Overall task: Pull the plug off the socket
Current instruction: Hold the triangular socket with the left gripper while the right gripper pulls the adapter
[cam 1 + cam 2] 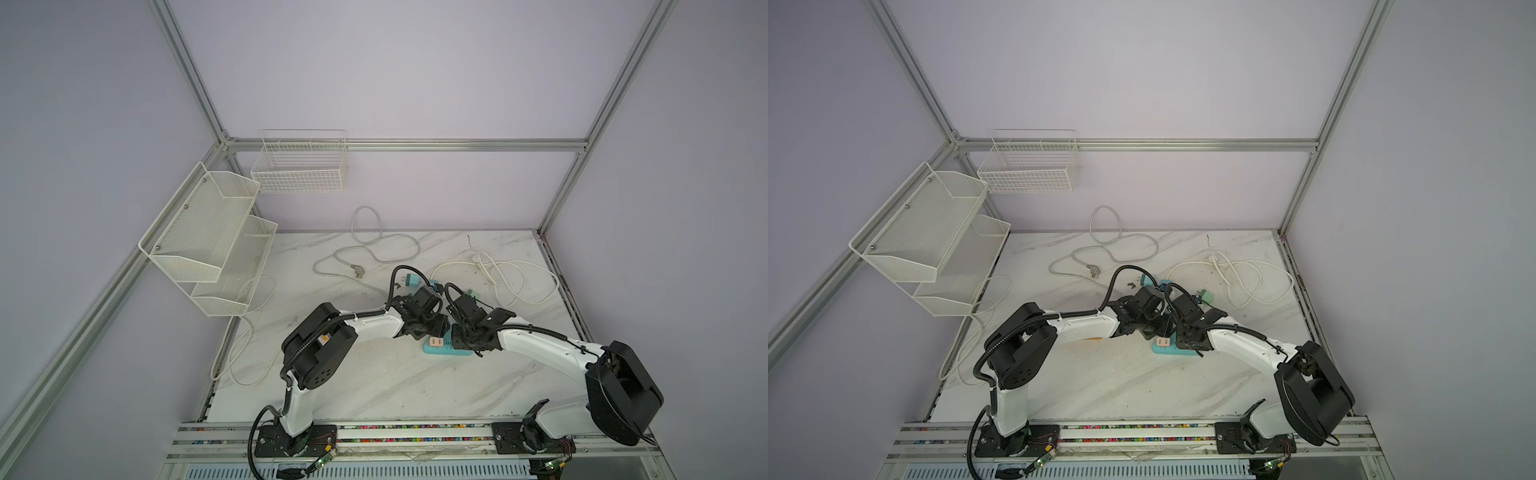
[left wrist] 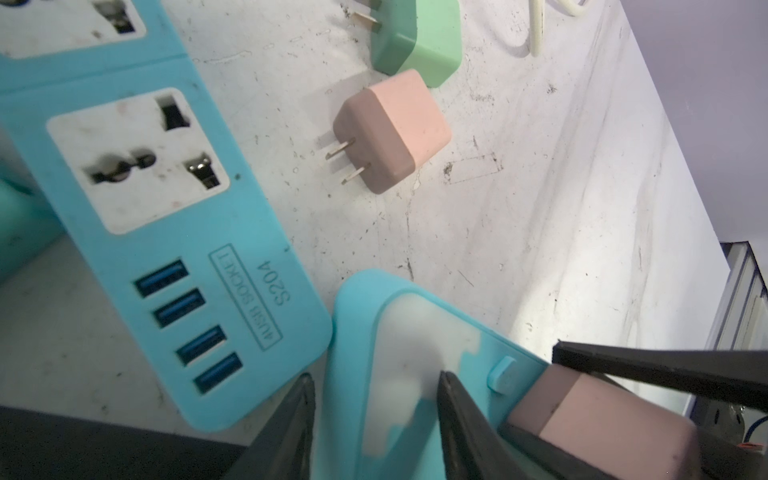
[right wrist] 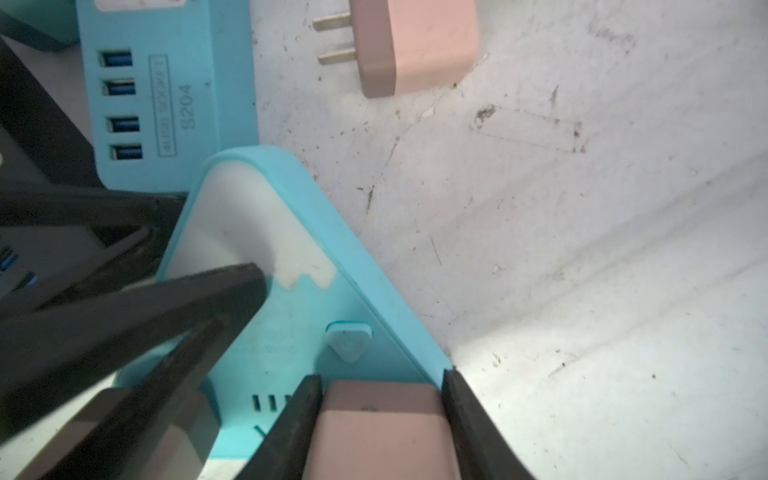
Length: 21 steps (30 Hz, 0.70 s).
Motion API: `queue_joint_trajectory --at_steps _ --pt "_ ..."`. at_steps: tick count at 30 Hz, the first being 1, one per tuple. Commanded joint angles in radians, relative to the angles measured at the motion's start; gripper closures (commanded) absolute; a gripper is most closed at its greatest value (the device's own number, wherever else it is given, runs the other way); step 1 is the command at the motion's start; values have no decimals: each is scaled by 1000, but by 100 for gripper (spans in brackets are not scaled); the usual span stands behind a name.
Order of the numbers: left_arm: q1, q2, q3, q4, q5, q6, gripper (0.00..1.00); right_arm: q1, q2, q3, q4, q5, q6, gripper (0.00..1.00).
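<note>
Plug: small pink-and-brown plastic cube plug (image 3: 382, 432), seated in the teal plastic power strip (image 3: 291, 340), just beside its triangular button.
Right gripper (image 3: 380, 376): clenched on the plug's two opposite flat sides.
Left gripper (image 2: 376, 376): jaws apart, tips down at the strip's white end; I cannot tell whether they pinch it.
Handling: probably light, rigid and smooth-sided, with the prongs held by friction.
Hold: low on the flat sides, pulling straight out. The light strip may lift unless braced.

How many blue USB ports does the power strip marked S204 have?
4, in one row on the S204 power strip beside its label: first port, second, third, fourth nearest the strip's end. None seems hidden.
</note>
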Motion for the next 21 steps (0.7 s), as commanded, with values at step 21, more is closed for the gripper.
queue_joint_trajectory --at_steps 21 --pt "-14 120 -73 -308 -116 27 55 -45 -103 -19 29 45 41 72"
